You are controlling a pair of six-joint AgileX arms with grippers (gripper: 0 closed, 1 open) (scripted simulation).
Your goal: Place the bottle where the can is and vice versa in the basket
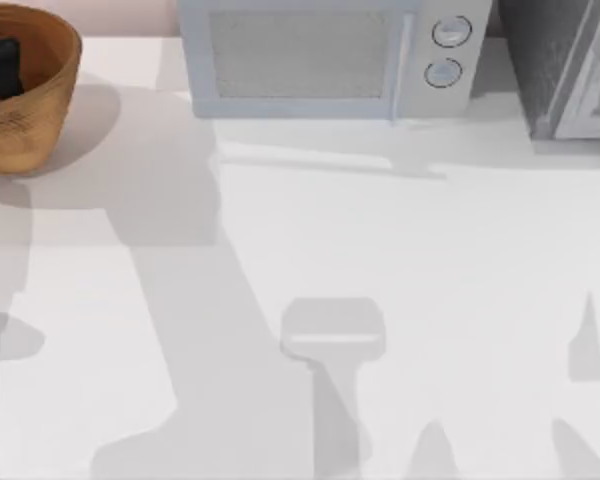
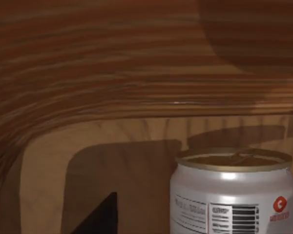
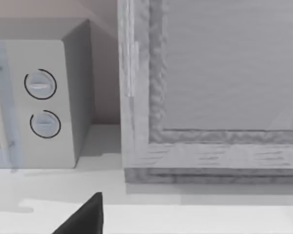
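Observation:
The orange-brown wicker basket (image 1: 42, 118) stands at the table's far left corner. A dark upright shape (image 1: 0, 65) sits inside it at the left edge; I cannot tell whether that is the bottle or my left gripper. In the left wrist view the can (image 2: 234, 195), white with red markings and a dull gold top, stands upright on the basket's floor, close to the ribbed wall (image 2: 112, 73). A dark part of my left gripper (image 2: 100, 217) shows just beside the can, apart from it. A dark part of my right gripper (image 3: 85, 217) hangs over the table before the grey cabinet.
A pale microwave (image 1: 320, 55) with two round knobs (image 3: 41, 102) stands along the back edge. A grey cabinet (image 1: 570, 65) stands to its right, its framed front (image 3: 215, 87) close to my right arm. Arm shadows fall across the white table (image 1: 430, 250).

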